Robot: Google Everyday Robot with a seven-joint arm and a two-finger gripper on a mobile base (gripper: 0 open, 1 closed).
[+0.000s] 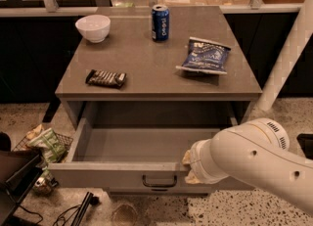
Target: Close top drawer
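The top drawer [122,146] of the grey cabinet stands pulled far out, its plain grey inside empty. Its flat front [98,176] faces me with a small dark bar handle [159,182] near the middle. My white arm [254,159] reaches in from the right. The gripper [191,167] is at the drawer front's top edge, right of the handle, mostly hidden behind the arm's wrist.
On the cabinet top [146,49] sit a white bowl [93,27], a blue soda can [160,22], a blue chip bag [204,56] and a dark snack bar [105,78]. A wire basket with snack bags [44,144] stands on the floor at left. A white post [288,58] rises at right.
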